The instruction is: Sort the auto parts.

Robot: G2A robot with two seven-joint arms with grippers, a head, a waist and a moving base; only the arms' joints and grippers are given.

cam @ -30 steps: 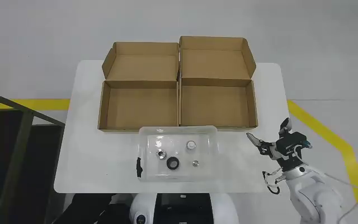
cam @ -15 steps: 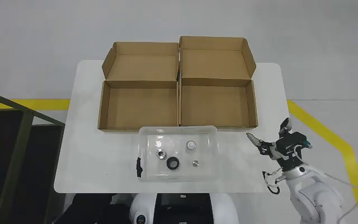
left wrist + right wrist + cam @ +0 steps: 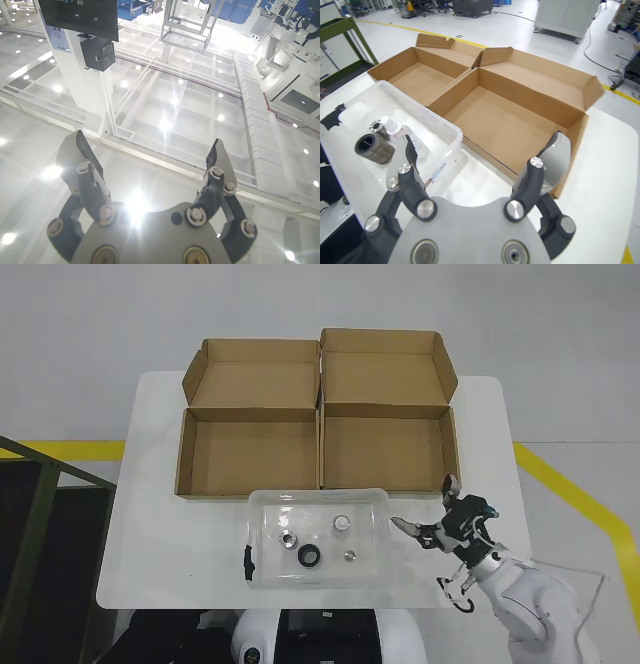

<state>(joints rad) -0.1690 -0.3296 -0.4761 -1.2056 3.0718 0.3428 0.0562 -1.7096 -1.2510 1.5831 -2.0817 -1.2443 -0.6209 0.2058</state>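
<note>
- your right gripper [image 3: 421,502], jaws wide and empty, hovers beside the clear plastic tub [image 3: 318,493]
- your left gripper [image 3: 148,140] is wide too
- the small metal auto parts [image 3: 309,555] lie in the tub, with none yet sorted into the two brown cardboard boxes [image 3: 250,456]

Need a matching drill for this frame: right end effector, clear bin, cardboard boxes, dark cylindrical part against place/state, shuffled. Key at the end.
Column one
1. right end effector
2. clear bin
3. cardboard boxes
4. dark cylindrical part

Column two
A. lying inside the bin
B. open, holding nothing, beside the bin's right end
C. side by side on the far half of the table, lids open, nothing inside
D. at the table's near edge, in front of the boxes

Pairs: 1-B, 2-D, 3-C, 4-A
</note>
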